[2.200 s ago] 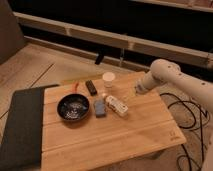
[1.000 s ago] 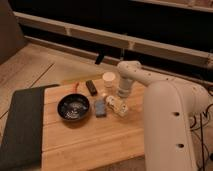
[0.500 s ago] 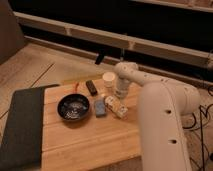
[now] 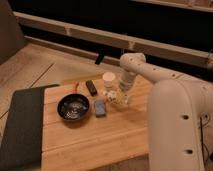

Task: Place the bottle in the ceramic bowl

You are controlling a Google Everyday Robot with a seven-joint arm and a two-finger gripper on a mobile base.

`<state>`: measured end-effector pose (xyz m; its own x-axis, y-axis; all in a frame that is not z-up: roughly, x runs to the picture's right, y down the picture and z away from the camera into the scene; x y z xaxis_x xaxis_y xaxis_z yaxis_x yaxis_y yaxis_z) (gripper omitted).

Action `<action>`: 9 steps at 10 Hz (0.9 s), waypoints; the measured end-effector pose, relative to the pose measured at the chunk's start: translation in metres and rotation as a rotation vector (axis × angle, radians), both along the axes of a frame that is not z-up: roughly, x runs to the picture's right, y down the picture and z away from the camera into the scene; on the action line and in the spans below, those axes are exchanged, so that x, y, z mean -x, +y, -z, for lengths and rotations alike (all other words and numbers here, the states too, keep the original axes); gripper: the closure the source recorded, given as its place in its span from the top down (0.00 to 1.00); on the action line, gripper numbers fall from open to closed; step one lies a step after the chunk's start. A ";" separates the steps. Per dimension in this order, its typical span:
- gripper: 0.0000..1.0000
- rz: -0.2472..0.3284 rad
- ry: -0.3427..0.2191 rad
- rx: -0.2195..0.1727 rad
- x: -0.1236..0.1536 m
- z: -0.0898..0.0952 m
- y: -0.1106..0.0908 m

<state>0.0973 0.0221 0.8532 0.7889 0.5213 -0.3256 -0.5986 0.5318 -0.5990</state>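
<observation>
No readable text, brands or numbers anywhere. Marks on the bottle (image 4: 113,95) are faint smudges, illegible. The gripper (image 4: 121,98) is down at the bottle, near the middle of the tabletop (image 4: 100,142); no legible lettering on it.

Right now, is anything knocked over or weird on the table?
Nothing looks spilled or broken. The bottle seems tipped on its side beside the blue object, not in the ceramic bowl; the end effector is down at it.

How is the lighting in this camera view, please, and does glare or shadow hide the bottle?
Camera view: warm, dim light overall; the ceramic bowl shows small glossy highlights inside; no glare on the bottle, but the end effector, low over it to the right of the bowl, partly covers it.
</observation>
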 end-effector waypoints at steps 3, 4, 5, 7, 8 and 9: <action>0.00 0.059 -0.076 -0.105 0.054 0.035 -0.028; 0.00 0.081 -0.105 -0.115 0.073 0.040 -0.026; 0.00 0.107 -0.137 -0.119 0.091 0.041 -0.021; 0.00 0.169 -0.225 -0.105 0.141 0.035 -0.003; 0.00 0.202 -0.272 -0.095 0.168 0.032 0.008; 0.00 0.219 -0.299 -0.088 0.183 0.031 0.015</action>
